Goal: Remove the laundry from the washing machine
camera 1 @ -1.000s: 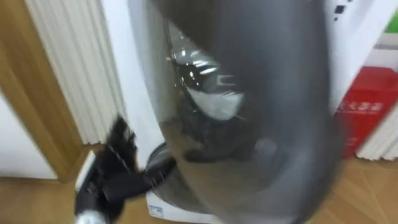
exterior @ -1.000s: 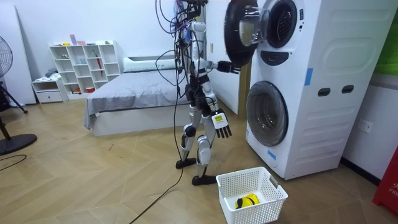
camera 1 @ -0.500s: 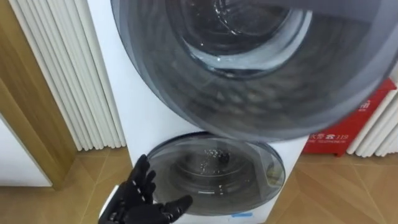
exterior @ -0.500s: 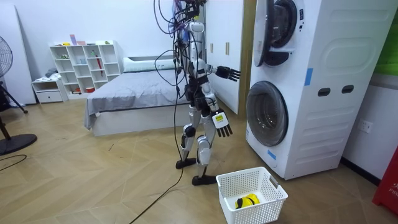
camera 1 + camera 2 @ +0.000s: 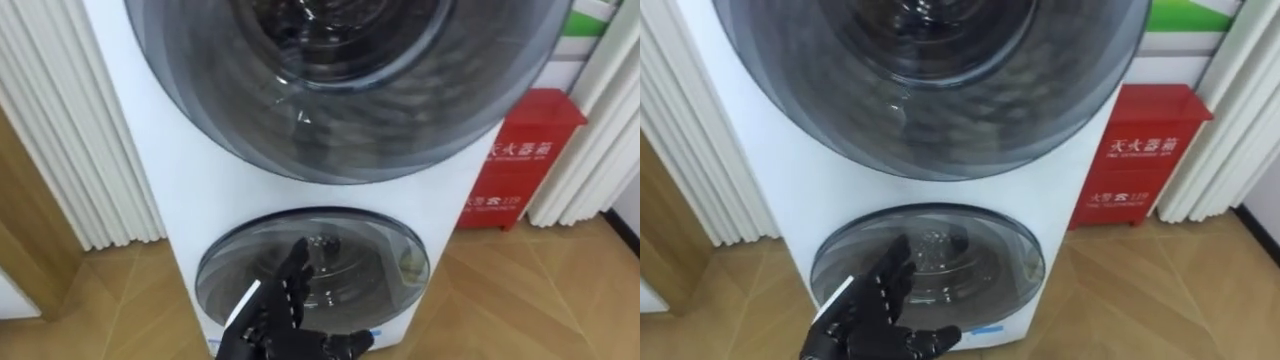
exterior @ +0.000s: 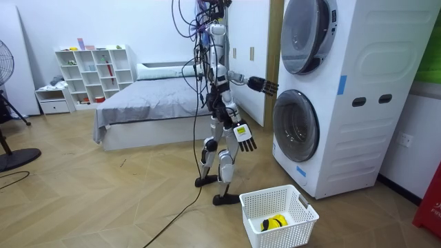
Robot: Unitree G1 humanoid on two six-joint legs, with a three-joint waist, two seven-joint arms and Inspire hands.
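Lower centre, we see the left hand (image 5: pixel 270 325), fingers spread, before the washing machine (image 5: pixel 180 200)'s closed lower door (image 5: pixel 370 265). In the room view the right hand (image 6: pixel 246 138) hangs slack mid-frame, and a yellow item (image 6: pixel 274 222) lies in the basket (image 6: pixel 306 222), lower right.

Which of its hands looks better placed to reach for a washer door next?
Probably the left. The left hand is raised and open in front of the lower washer door; the right hand hangs beside its thigh.

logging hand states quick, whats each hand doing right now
Left hand: open, fingers straight, holding nothing.
Right hand: open, hanging relaxed, empty.
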